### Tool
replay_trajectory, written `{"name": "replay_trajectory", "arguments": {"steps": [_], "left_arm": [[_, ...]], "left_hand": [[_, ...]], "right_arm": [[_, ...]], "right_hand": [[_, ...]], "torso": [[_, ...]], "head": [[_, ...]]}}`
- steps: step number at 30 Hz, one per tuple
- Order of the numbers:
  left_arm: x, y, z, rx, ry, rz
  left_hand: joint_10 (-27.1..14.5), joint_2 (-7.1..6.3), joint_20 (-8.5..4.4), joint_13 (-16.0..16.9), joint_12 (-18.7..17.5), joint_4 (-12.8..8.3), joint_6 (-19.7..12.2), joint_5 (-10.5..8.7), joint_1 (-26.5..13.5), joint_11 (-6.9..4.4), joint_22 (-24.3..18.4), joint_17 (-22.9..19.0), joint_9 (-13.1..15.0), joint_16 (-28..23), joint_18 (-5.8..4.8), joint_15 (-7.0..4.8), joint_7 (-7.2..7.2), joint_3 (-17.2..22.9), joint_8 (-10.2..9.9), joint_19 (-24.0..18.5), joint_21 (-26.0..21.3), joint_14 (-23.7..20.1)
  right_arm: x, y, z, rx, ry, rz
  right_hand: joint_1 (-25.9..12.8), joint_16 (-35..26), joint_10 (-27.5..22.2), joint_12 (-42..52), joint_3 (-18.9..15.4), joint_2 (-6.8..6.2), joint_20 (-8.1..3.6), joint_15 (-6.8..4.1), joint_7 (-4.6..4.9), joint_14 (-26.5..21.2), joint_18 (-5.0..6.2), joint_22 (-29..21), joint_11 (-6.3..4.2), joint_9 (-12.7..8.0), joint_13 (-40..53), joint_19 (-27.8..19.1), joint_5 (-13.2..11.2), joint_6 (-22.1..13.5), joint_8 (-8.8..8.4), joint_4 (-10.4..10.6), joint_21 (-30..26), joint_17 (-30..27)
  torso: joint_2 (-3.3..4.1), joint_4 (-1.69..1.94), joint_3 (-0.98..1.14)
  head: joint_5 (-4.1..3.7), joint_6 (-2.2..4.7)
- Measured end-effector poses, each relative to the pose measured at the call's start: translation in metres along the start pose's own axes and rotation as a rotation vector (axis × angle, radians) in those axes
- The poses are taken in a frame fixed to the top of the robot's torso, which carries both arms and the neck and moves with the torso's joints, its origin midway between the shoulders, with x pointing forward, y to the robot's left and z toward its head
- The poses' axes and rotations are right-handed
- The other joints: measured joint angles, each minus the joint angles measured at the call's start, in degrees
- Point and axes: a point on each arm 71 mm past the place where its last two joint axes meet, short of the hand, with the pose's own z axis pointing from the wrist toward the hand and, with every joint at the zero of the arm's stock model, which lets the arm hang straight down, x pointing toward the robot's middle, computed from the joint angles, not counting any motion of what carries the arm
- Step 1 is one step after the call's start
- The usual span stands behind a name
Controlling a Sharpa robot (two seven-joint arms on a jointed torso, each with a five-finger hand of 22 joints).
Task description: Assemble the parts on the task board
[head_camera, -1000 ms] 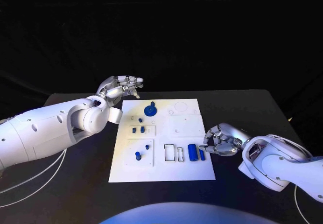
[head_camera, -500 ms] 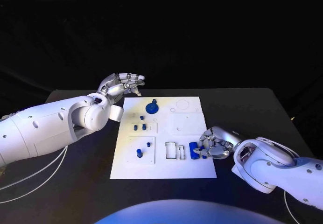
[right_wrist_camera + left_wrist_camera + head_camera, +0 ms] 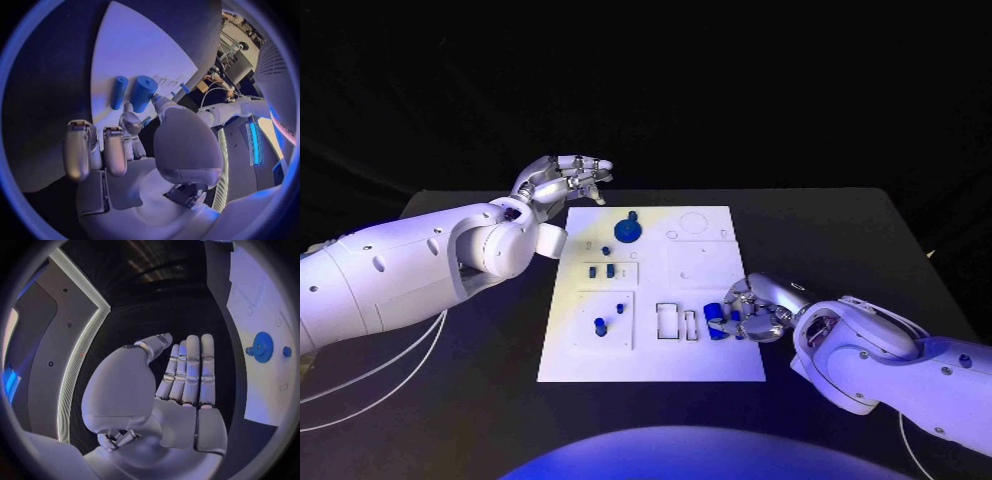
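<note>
Here the black table bears the task board; left hand spread, right hand's grip unclear.

- The left arm is reaching in from the left edge toward the upper middle of the frame.
- The left hand is hanging raised, its fingers lying straight and side by side, holding nothing.
- The right arm is entering from the lower right.
- The right hand is sitting low at centre right, its fingers curling inward.
</note>
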Motion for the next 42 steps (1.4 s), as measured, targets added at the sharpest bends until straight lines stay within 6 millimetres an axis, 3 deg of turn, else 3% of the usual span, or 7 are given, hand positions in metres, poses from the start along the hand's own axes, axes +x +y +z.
{"name": "replay_trajectory", "arguments": {"steps": [13,16,19,29,36,42], "left_arm": [[0.000,0.000,0.000,-0.004,0.005,-0.002],[0.000,0.000,-0.001,-0.004,0.006,-0.002],[0.000,0.000,-0.001,-0.005,0.007,-0.003],[0.000,0.000,-0.001,-0.007,0.009,-0.004],[0.000,0.000,-0.001,-0.008,0.008,-0.003],[0.000,0.001,0.000,-0.009,0.010,-0.004]], "left_hand": [[0.00,0.00,0.18,-0.01,0.18,0.00,0.00,0.00,0.00,0.00,0.00,-0.01,-0.01,0.00,0.00,0.00,0.00,0.00,0.00,-0.18,-0.22,0.00],[-0.21,0.00,0.18,-0.01,0.18,0.00,0.00,0.00,0.00,0.21,0.00,-0.01,-0.01,0.00,0.00,0.00,0.00,0.00,0.00,-0.18,-0.22,0.00],[-0.21,0.00,0.18,-0.01,0.18,0.00,0.00,0.00,0.00,0.21,-0.03,-0.01,0.02,0.00,0.00,0.00,0.00,0.00,0.00,-0.18,-0.22,0.00],[-0.21,0.30,0.18,-0.02,0.17,0.00,0.00,0.00,-0.30,0.21,-0.05,-0.07,0.04,0.00,0.00,0.00,0.00,0.00,0.00,-0.18,-0.22,0.00],[-0.20,0.30,0.18,-0.02,0.17,0.00,0.00,0.00,-0.30,0.21,-0.04,-0.07,0.04,0.00,0.00,0.00,0.00,0.00,0.00,-0.18,-0.22,0.00],[-0.41,0.30,0.18,-0.03,0.17,-0.01,0.00,0.00,-0.30,0.00,-0.13,-0.07,0.11,0.00,0.00,0.21,0.00,0.00,0.00,-0.18,-0.49,-0.21]], "right_arm": [[0.008,0.003,0.004,0.010,0.015,-0.039],[0.009,0.003,0.004,0.011,0.013,-0.037],[0.010,0.003,0.004,0.015,0.009,-0.030],[0.010,0.005,-0.002,0.016,-0.021,0.017],[-0.005,0.020,-0.004,-0.019,-0.072,0.056],[-0.003,0.039,0.001,-0.057,-0.060,0.090]], "right_hand": [[-0.35,0.00,1.16,1.60,-1.25,0.29,0.00,0.00,-0.19,0.00,0.01,-0.01,-0.12,0.76,1.78,0.00,-0.25,0.19,0.56,0.01,0.00,-0.01],[-0.48,0.33,1.84,2.59,-1.80,1.36,-0.02,-0.34,-0.65,-0.09,0.01,0.01,-0.39,1.20,3.04,0.02,1.31,0.65,1.12,0.07,0.04,-0.01],[-0.32,0.33,2.15,3.17,-1.88,1.51,-0.21,-0.43,-0.83,0.00,0.01,0.04,-0.51,1.65,3.89,0.21,2.86,0.83,1.54,0.00,0.49,-0.01],[1.41,0.82,4.81,6.20,-1.92,3.23,-0.63,-0.83,-1.01,0.00,-0.66,0.04,-1.32,2.40,7.56,0.19,3.88,1.84,2.70,-0.06,2.01,-0.02],[0.95,0.89,5.22,6.88,-1.77,4.29,-0.63,-1.24,-1.01,0.01,-0.65,0.03,-1.32,2.41,8.40,0.19,3.87,1.85,2.88,0.09,2.36,-0.02],[0.50,0.89,5.43,6.94,-1.77,4.88,-0.88,-1.23,-1.01,0.01,-0.65,0.02,-1.53,2.41,8.68,0.17,3.84,1.84,2.90,0.10,2.36,-0.02]], "torso": [[0.02,0.00,-0.04],[0.01,0.00,-0.05],[0.01,0.00,-0.07],[-0.03,-0.03,-0.07],[-0.05,-0.03,-0.03],[-0.01,-0.08,-0.04]], "head": [[0.15,-0.25],[0.19,-0.26],[0.20,-0.26],[0.40,-0.21],[0.42,-0.15],[0.51,-0.01]]}}
